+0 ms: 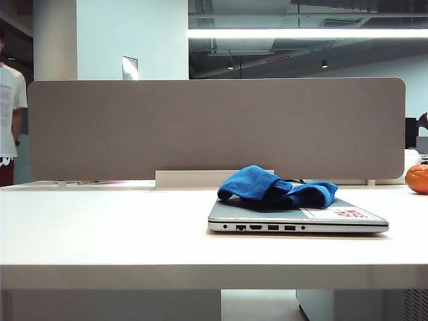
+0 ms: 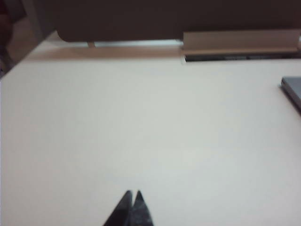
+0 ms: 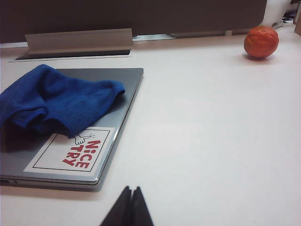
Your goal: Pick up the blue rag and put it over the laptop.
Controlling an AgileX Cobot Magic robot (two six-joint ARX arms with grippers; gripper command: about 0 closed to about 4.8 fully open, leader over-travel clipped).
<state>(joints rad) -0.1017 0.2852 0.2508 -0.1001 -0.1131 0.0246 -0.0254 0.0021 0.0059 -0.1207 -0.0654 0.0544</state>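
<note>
Blue rag [image 1: 276, 188] lying bunched on the closed laptop [image 1: 348, 217] lid, beside its white sticker [image 3: 71, 149] (red print). Left gripper [image 2: 133, 194], tips pressed together and empty, hovers over bare table [image 2: 141, 122] beside the laptop. Right gripper [image 3: 131, 189], likewise closed, sits near the laptop's front corner; an orange fruit [image 3: 261, 42] lies well beyond.

- white bench [image 1: 100, 227], mostly bare
- grey divider panel [image 1: 214, 127] standing along its far edge
- orange fruit [image 3: 261, 41], kinda bumpy, sitting near that panel on the right
- someone in a white t-shirt [image 1: 10, 107] way back on the left
- long ceiling strip light [image 1: 307, 33] glowing
</note>
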